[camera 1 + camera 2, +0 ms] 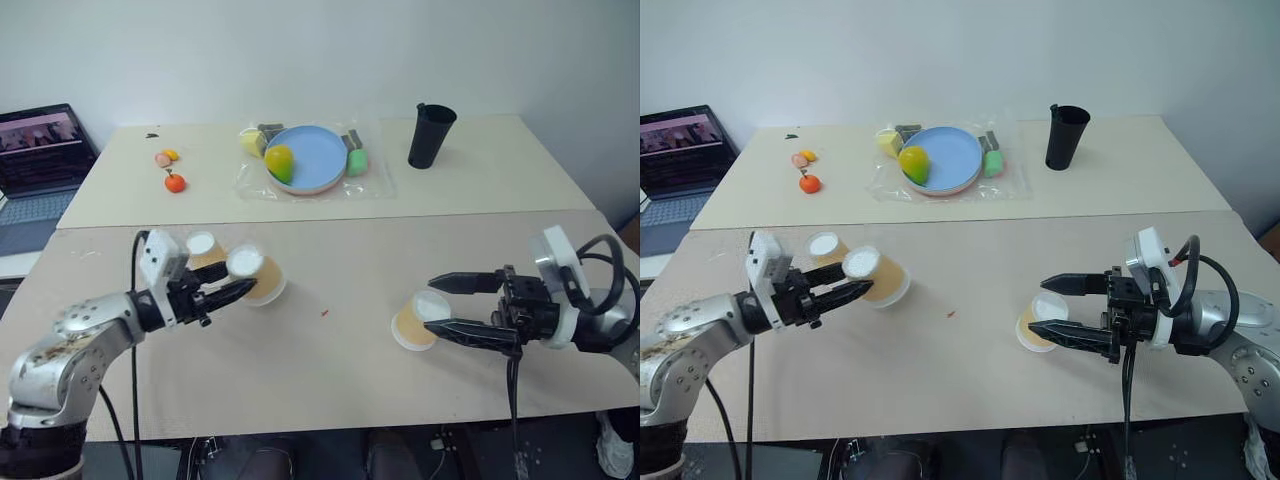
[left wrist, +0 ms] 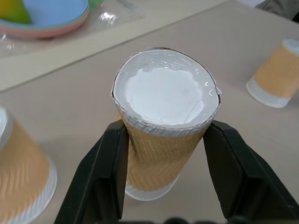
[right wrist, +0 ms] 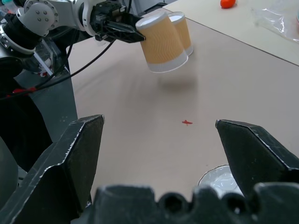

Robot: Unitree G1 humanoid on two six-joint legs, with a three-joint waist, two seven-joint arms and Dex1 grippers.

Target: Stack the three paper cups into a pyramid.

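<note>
A: We see the left gripper clamped on one paper cup, upside down and tilted, lifted off the near table. Second cup stands just behind it.

B: Third cup sits well to the right of the held cup, below the right gripper's fingers, which are wide apart, not touching it. Black cup stands well behind it, on the far table.

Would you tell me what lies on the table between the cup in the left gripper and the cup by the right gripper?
Bare table except a tiny red speck, seen in both eye views.
</note>
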